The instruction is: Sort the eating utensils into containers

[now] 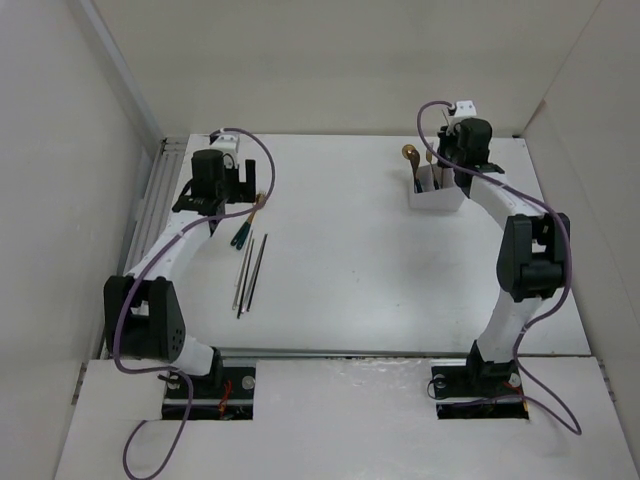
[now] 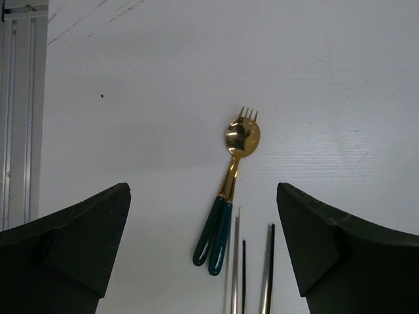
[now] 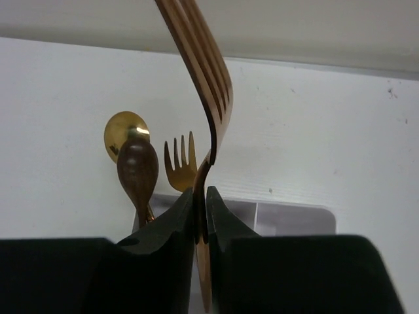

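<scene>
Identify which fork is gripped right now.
The fork pinched in the right gripper, tines up over the white box. A second fork stands in that box; a third fork lies on the table with a spoon.

Right wrist view: fork (image 3: 213, 98) in the right tool (image 3: 200, 203) loses its tine tips at the top edge; handle mostly hidden between the fingers; container (image 3: 288, 216) largely masked by the tool, one divider visible; upright spoons (image 3: 137, 171) have their handles hidden likewise. Left wrist view: chopsticks (image 2: 268, 268) cut by the bottom edge; second fork (image 2: 249, 114) under the lying spoon (image 2: 242, 137), tines and handle showing. Top view: compartments too small to tell.
</scene>
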Action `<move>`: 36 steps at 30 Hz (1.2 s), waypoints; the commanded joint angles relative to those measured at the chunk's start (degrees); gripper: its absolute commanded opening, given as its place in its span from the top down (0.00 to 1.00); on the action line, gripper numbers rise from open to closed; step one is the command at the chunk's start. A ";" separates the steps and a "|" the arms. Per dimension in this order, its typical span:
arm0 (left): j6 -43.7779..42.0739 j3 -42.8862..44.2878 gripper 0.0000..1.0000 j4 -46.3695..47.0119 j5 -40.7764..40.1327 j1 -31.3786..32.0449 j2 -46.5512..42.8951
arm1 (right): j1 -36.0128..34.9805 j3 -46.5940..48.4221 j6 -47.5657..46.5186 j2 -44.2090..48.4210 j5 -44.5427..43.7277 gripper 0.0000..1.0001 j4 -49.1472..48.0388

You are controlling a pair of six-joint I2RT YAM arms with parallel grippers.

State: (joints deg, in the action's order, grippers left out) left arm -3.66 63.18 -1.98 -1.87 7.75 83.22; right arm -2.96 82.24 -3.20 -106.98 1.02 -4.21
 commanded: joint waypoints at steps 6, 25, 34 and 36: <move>-8.63 -4.91 0.36 5.67 0.37 -2.12 3.00 | 1.03 0.12 1.09 -1.21 -2.42 0.69 0.25; -22.18 2.74 0.57 1.98 3.98 -3.71 21.10 | 0.50 -1.11 1.62 11.52 2.23 0.62 2.36; -21.56 0.37 0.57 0.31 6.61 -3.18 18.21 | 0.50 -4.10 1.62 14.87 1.71 0.62 2.36; -21.56 -2.09 0.57 1.00 6.61 -2.30 17.06 | 0.50 -4.10 1.62 15.40 1.71 0.62 2.97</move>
State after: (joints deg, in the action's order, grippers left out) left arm -24.99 63.09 -0.56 3.03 4.60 104.90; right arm -2.33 78.65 -2.07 -93.86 2.37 -0.38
